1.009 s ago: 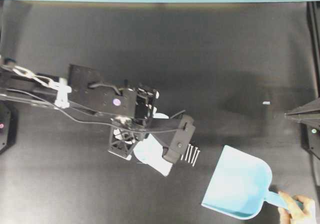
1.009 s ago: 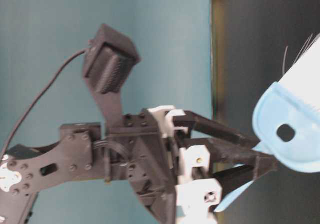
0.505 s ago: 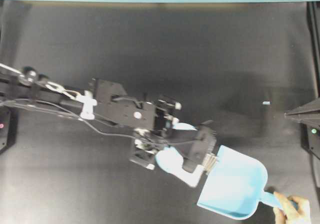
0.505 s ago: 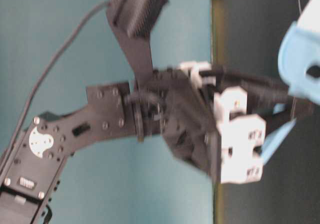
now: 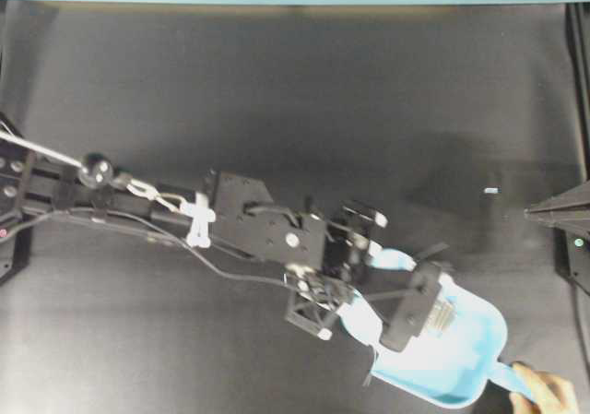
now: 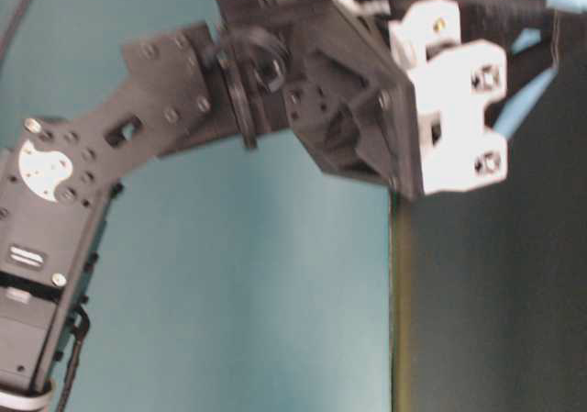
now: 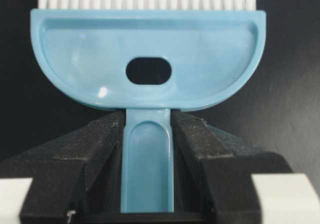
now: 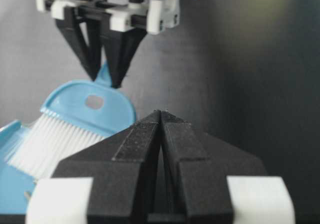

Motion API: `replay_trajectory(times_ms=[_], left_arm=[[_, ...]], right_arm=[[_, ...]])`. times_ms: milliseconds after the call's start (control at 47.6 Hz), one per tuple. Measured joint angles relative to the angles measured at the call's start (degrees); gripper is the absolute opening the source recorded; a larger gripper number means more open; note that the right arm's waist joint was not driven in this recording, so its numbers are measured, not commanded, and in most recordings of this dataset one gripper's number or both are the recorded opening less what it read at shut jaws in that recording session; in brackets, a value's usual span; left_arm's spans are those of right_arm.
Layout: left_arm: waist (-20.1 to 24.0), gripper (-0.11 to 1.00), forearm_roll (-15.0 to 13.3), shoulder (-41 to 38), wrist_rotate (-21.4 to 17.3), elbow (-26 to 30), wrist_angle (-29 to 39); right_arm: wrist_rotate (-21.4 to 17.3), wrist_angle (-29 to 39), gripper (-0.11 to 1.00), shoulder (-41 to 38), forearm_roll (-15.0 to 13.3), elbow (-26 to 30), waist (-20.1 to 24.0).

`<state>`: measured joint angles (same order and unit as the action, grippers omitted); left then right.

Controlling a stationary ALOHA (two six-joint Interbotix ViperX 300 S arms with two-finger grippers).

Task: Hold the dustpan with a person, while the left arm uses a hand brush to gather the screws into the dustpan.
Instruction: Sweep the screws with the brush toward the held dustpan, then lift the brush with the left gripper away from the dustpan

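The hand brush (image 7: 149,64) is clamped by its slim handle between the two fingers of the left gripper (image 7: 148,149), and its white bristles are cut off by the top edge of the wrist view. In the overhead view the left arm (image 5: 267,231) is stretched across the dark table (image 5: 295,91), and much of the dustpan (image 5: 470,359) is covered by the gripper and brush head. The screws (image 5: 441,314) are seen only as a blurred pale cluster inside the tray, so no count can be made. Only the fingertips of the person (image 5: 544,394) are shown, at the handle's end in the lower corner. The right gripper (image 8: 161,115) is pressed closed on nothing, well apart at the table's edge. The table-level view is filled by blurred arm parts.
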<state>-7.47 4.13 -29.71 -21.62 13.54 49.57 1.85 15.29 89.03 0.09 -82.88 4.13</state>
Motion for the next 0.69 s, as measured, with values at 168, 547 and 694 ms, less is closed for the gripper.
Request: replay_trajectory(times_ms=[168,547,694], left_arm=[[-0.35,0.31,0.18,-1.23,-1.14,3.52,-1.58],[-0.18,0.31,0.0,1.14,-1.41,5.27,-10.9],[0.62,0.31,0.0,6.94,-0.62,0.7,-11.6]], right_arm=[[0.0,0.0,0.0,0.0,0.0,0.09,0.0],[0.0,0.0,0.0,0.0,-0.09,0.0,0.0],[0.0,0.0,0.0,0.0,0.0,0.0,0.0]])
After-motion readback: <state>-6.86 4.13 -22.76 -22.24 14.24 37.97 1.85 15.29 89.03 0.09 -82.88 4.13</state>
